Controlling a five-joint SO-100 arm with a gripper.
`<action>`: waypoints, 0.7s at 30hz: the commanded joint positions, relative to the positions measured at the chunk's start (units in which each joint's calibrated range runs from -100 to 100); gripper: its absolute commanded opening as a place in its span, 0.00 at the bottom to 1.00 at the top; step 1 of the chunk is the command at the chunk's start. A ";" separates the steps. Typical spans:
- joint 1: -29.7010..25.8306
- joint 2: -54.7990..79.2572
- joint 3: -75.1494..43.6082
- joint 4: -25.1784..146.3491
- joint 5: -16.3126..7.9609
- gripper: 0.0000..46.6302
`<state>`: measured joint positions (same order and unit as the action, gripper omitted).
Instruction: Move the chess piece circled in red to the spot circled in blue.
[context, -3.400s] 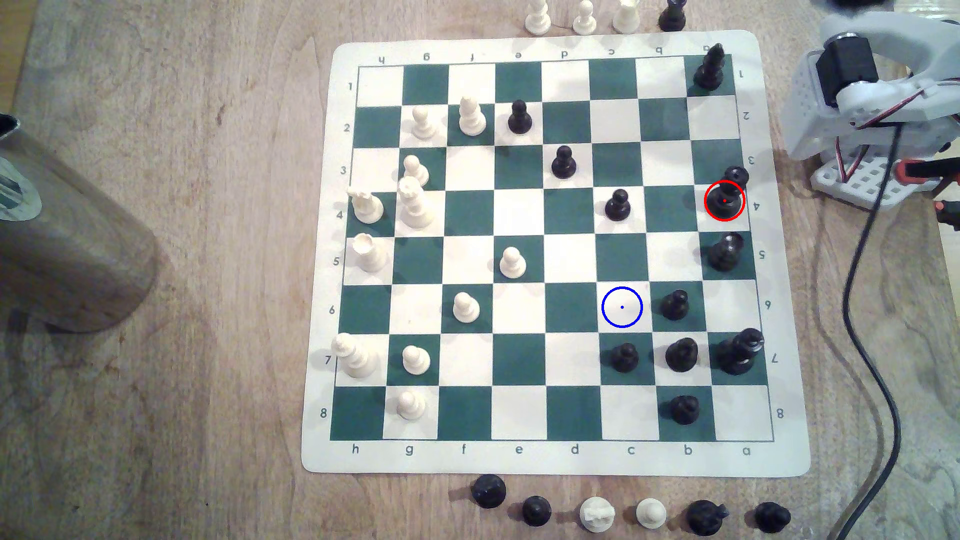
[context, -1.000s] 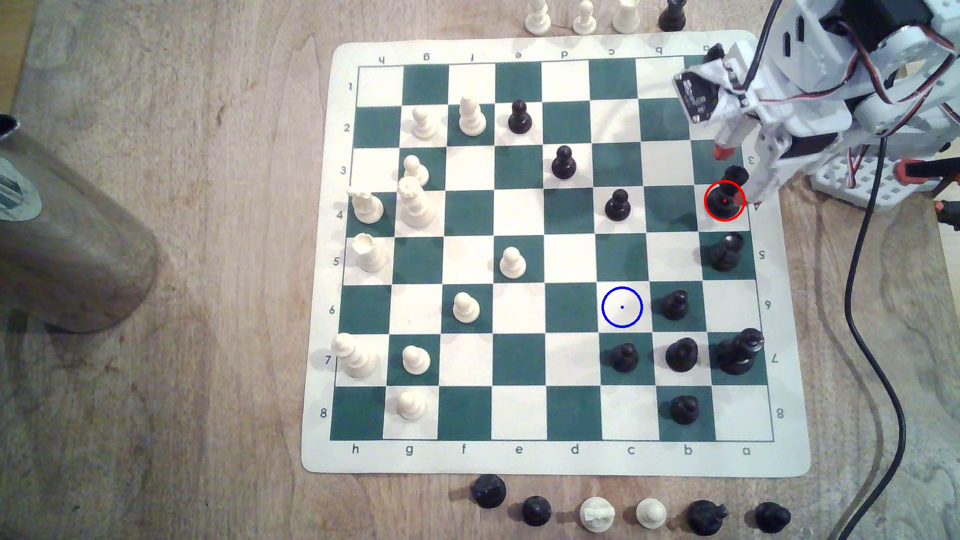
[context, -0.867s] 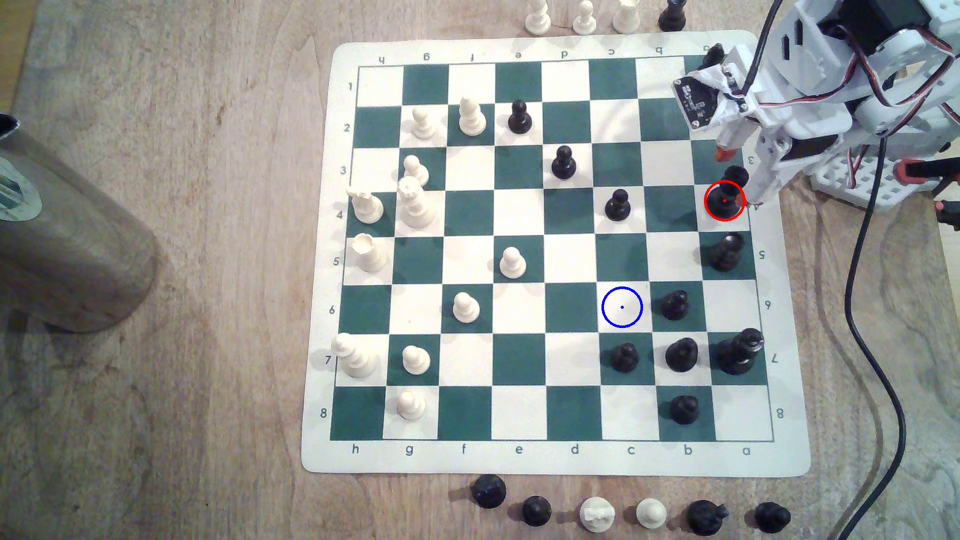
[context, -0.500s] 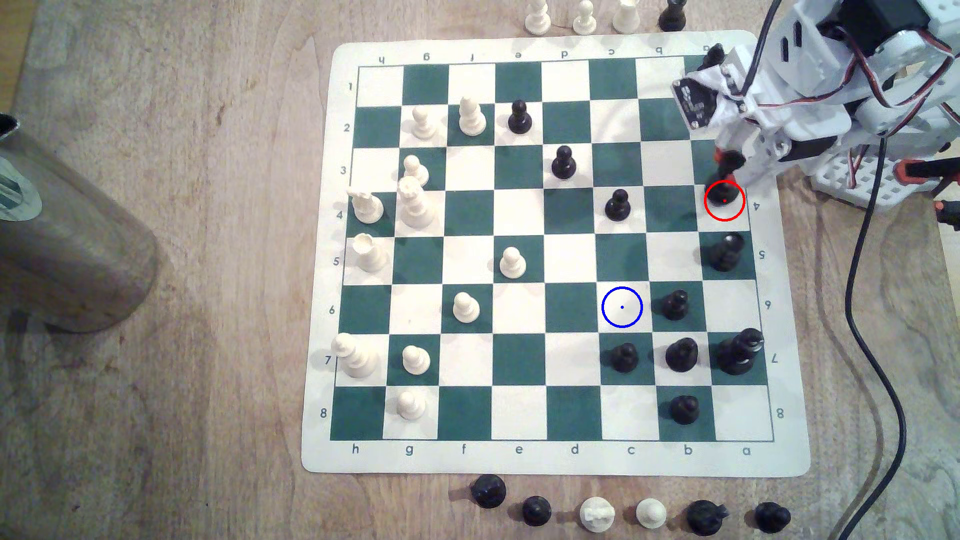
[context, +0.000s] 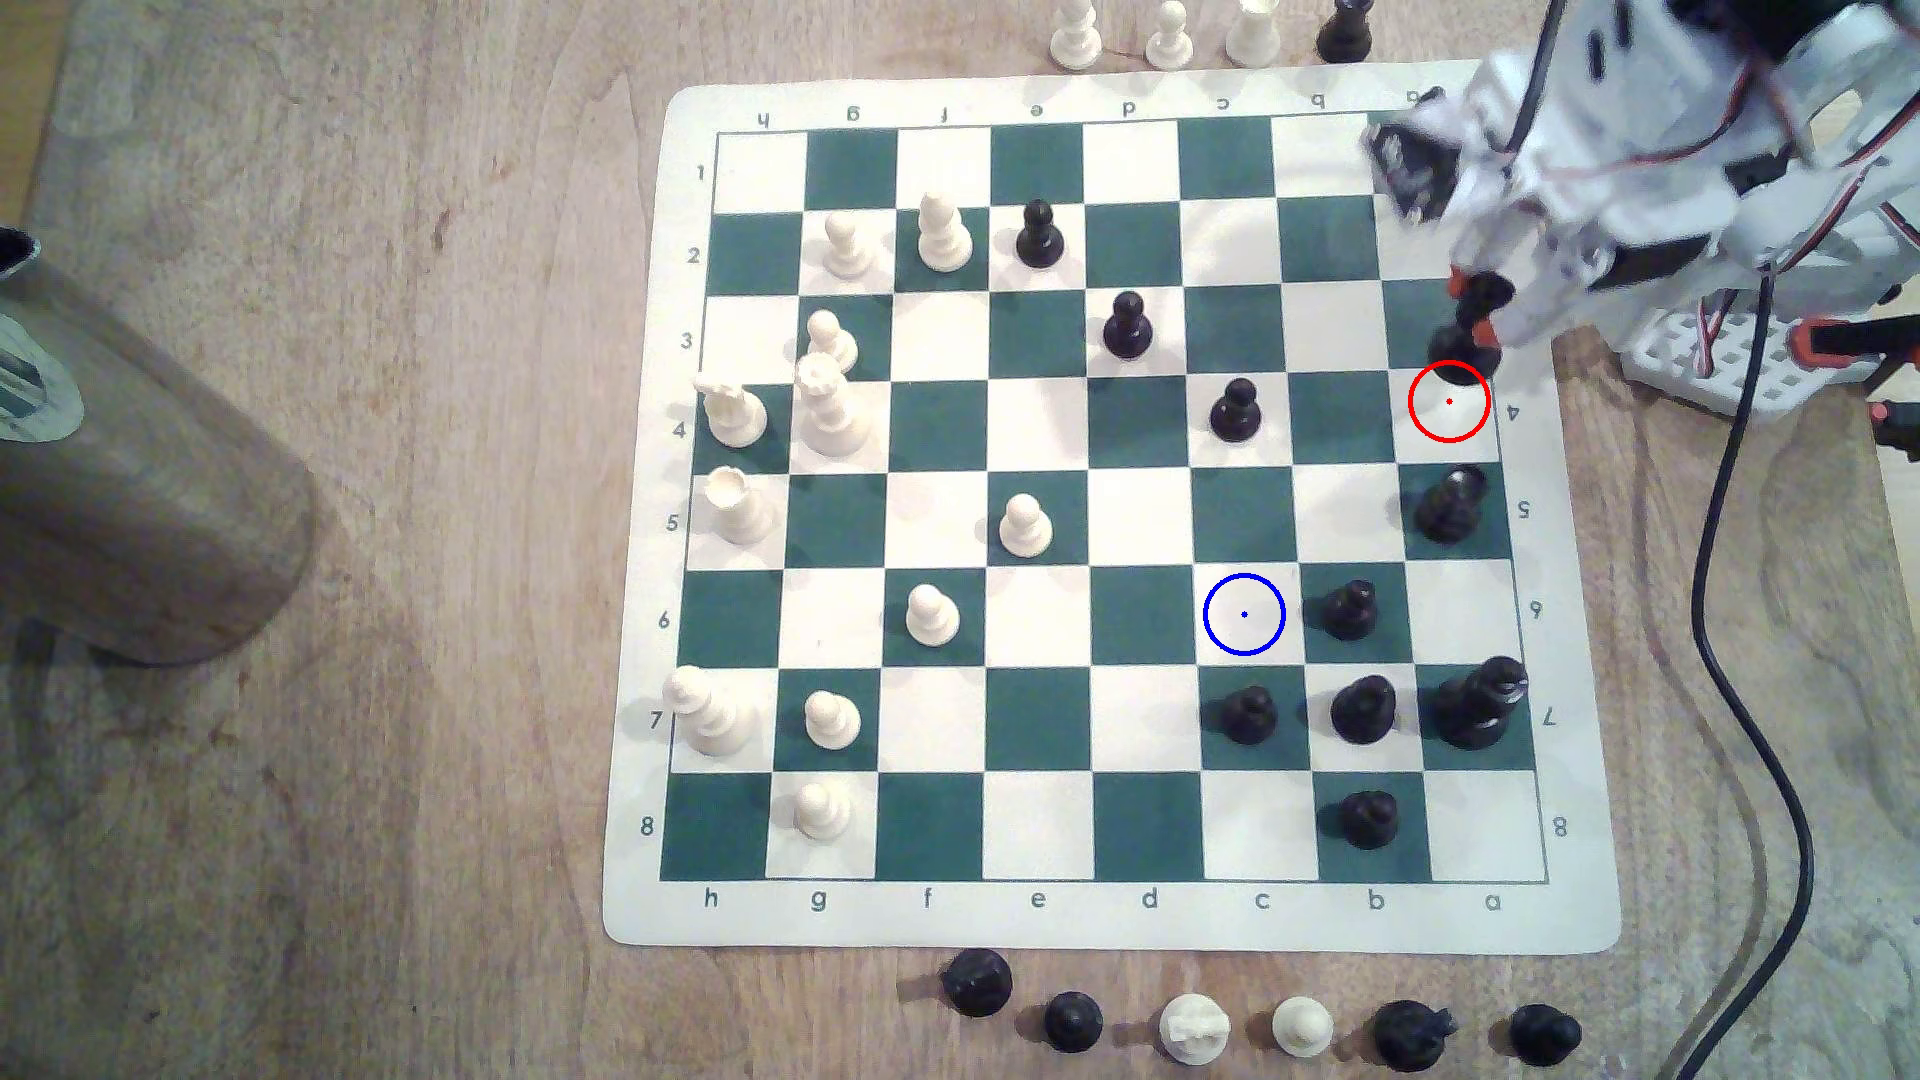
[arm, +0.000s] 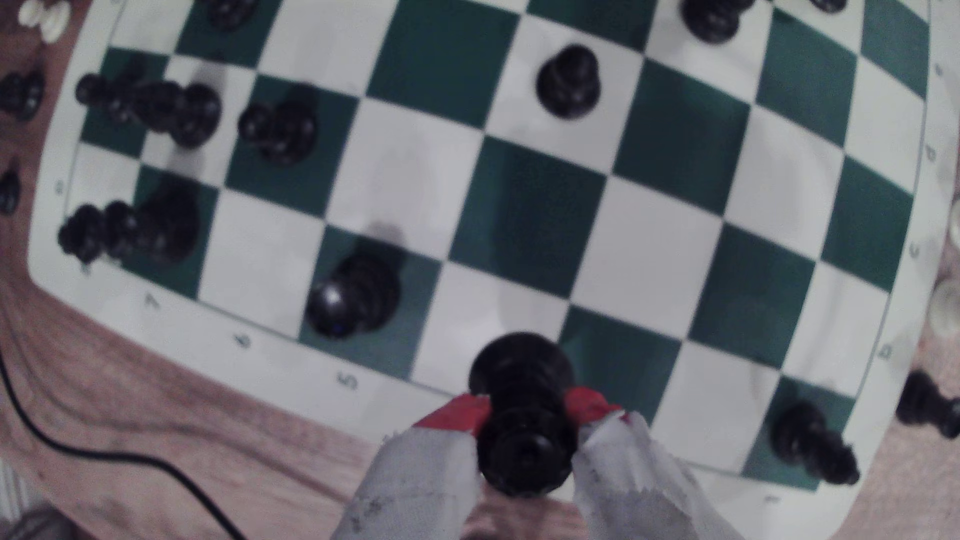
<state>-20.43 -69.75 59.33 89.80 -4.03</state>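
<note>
Black and glossy, the piece (context: 1467, 332) sits clenched between my red-tipped fingers (arm: 457, 413); my pincer (context: 1481, 308) grips it at the waist, one finger on each side. In the exterior view its base hangs tilted just above the red ring (context: 1449, 402), over the board's (context: 1143, 919) right edge, between rows 3 and 4. The ringed square itself is bare. The spot (context: 1244, 615), a blue ring with a blue dot on the white square in column c, row 6, lies well apart from me, down and to that view's left.

Counting on the board in the exterior view: eleven white pieces, gathered toward the left, and ten black pieces standing, besides the one I hold. One of these, at the top right corner, is mostly hidden by my arm. Off the board, along the bottom edge, six pieces: four black, two white. Along the top edge, four: three white, one black.

Writing on the board: letters a to h along the bottom border, repeated upside down along the top; numbers 1 to 8 down both sides.
</note>
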 joint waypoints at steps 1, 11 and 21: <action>-0.18 7.10 -14.09 -1.10 -0.34 0.01; -4.56 29.09 -25.42 -15.68 -1.17 0.01; -10.90 48.95 -39.93 -18.88 -2.10 0.01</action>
<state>-29.35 -24.51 28.51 71.63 -5.79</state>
